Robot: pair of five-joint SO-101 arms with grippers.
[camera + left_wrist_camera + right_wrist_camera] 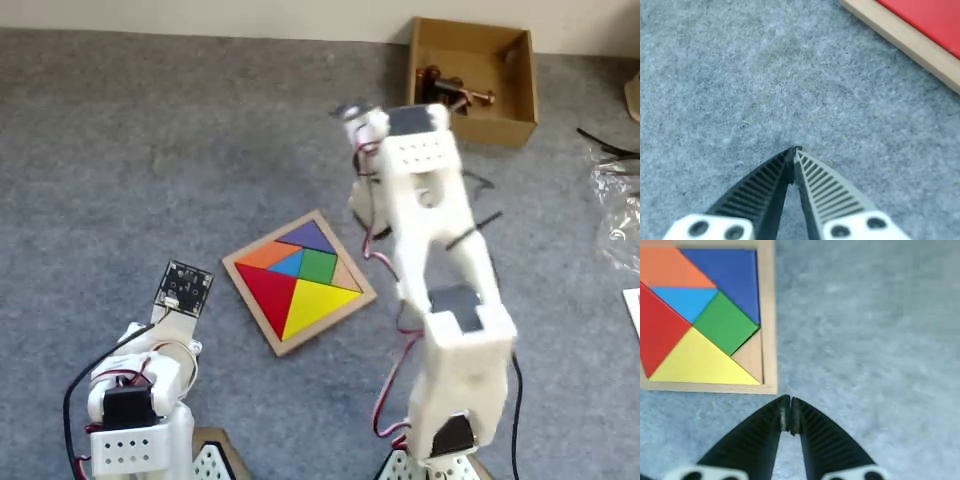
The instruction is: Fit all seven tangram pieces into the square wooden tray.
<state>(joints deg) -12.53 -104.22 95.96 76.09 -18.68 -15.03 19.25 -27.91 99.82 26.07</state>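
Note:
The square wooden tray [277, 340] lies tilted mid-table with several coloured pieces in it: red [268, 290], yellow [315, 305], green [319, 265], orange [268, 254], light blue [288, 266] and purple-blue [310, 237]. A pale tan triangular piece [751, 357] sits between green, yellow and the tray rim [767, 315]. My right gripper [790, 414] is shut and holds nothing, just off the tray's corner near the yellow piece [700, 362]. My left gripper [794, 152] is shut and holds nothing over bare carpet, the tray edge [905, 37] and red piece [935, 20] lying ahead of it.
A cardboard box [470, 70] with metal parts stands at the back right. Clear plastic [620, 215] lies at the right edge. The right arm [440, 280] stretches over the carpet right of the tray; the left arm [140, 400] sits at the front left.

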